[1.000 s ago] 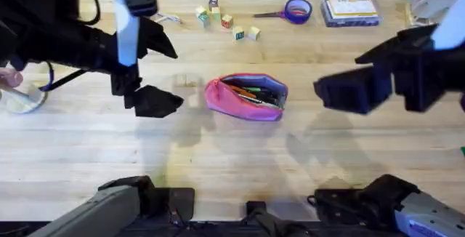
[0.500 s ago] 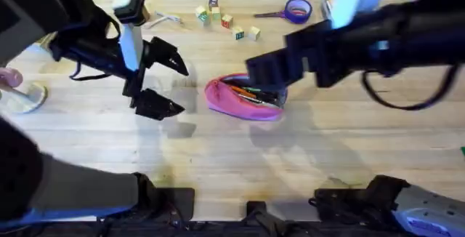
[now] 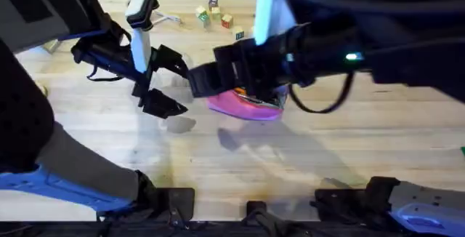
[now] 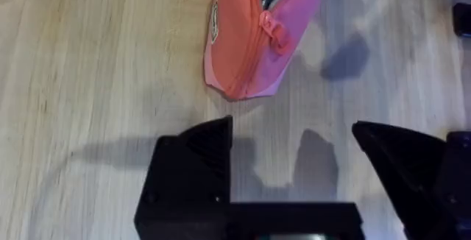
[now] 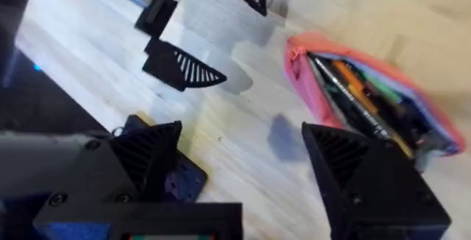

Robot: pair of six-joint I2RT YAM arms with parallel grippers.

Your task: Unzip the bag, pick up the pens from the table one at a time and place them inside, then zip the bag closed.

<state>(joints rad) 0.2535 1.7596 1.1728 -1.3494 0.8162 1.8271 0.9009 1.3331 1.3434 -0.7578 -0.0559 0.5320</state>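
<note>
The pink pencil pouch [image 5: 372, 96] lies on its side on the wooden bench [image 3: 240, 164], near the middle, its zip open and several pens [image 5: 353, 96] already inside: an orange one, a dark one and something greenish show through the mouth. It looks soft and light, so it will likely crumple and slide rather than resist a pull; closing it probably needs one claw pinning the fabric at the end while the other draws the small pink zip tab [image 4: 278, 35], seen at the pouch's near end in the left wrist view. The left claw [image 4: 294, 159] hovers just beside that end, fingers spread and empty. The right claw [image 5: 243, 159] hangs above the bench beside the pouch, also spread wide and holding nothing. The tab is small, so a fingertip pinch could slip.
</note>
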